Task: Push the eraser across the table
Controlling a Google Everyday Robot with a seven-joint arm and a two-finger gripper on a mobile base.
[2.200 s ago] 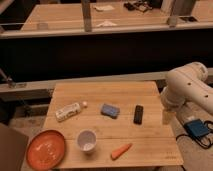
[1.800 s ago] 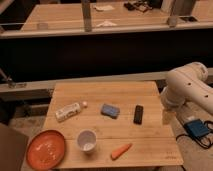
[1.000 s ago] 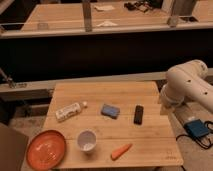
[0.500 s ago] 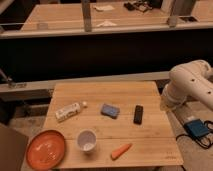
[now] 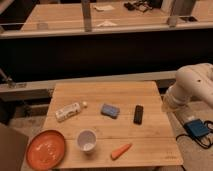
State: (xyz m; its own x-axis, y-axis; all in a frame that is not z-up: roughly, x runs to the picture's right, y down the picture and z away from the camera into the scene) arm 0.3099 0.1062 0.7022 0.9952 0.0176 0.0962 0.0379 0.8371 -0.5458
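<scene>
Eraser (image 5: 138, 114), long axis front-to-back on the surface (image 5: 100, 95), lies left of the gripper (image 5: 168, 103) by the right edge; whether that is open or closed, I cannot tell.

The slim black eraser (image 5: 138, 114) is lying flat, right of the worktop's (image 5: 100, 92) middle; the jaws are hiding beyond its right edge.

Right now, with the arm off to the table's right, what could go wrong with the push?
The gripper sits high beside the right edge of the table, so it may clip that edge if it comes down too soon. The dark bar, probably the eraser, lies close beside the blue pad; a leftward push could shove both. A push toward the camera could strike the carrot.
</scene>
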